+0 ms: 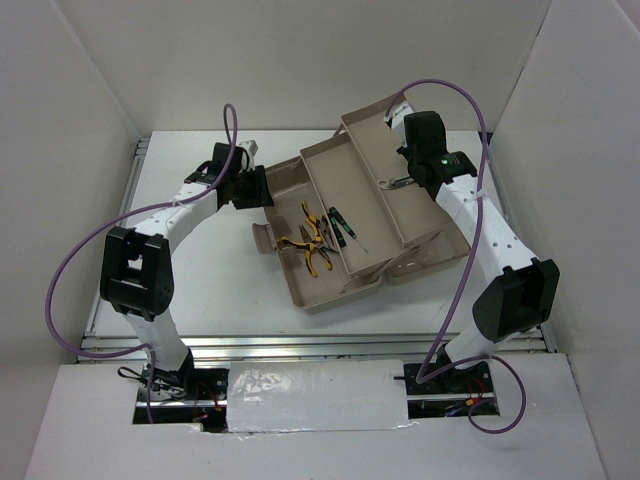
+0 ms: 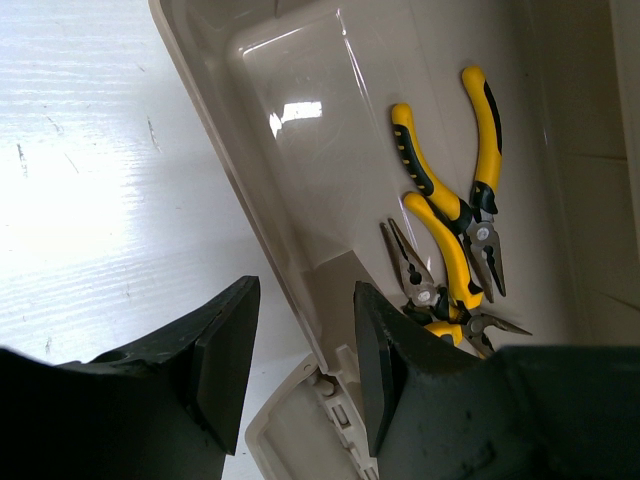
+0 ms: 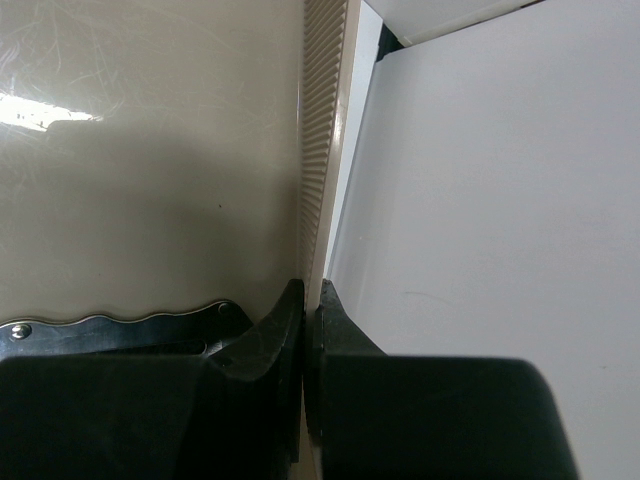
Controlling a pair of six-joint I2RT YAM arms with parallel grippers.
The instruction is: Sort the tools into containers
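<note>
The beige toolbox (image 1: 300, 298) lies open mid-table. Three yellow-and-black pliers (image 1: 312, 240) lie in its deep tub, and they also show in the left wrist view (image 2: 450, 230). Thin dark screwdrivers with green marks (image 1: 341, 224) lie beside them. A flat grey metal piece (image 1: 397, 182) lies in the raised right tray, and it shows at my right wrist (image 3: 110, 325). My left gripper (image 1: 262, 190) is open (image 2: 305, 365), straddling the tub's left wall (image 2: 250, 200). My right gripper (image 1: 408, 172) is shut (image 3: 310, 330) on the tray's thin ribbed wall (image 3: 322, 150).
A beige latch flap (image 1: 262, 238) hangs off the tub's left side, just below my left jaws (image 2: 290, 430). White enclosure walls stand close on the left, back and right. A purple cable loops over each arm.
</note>
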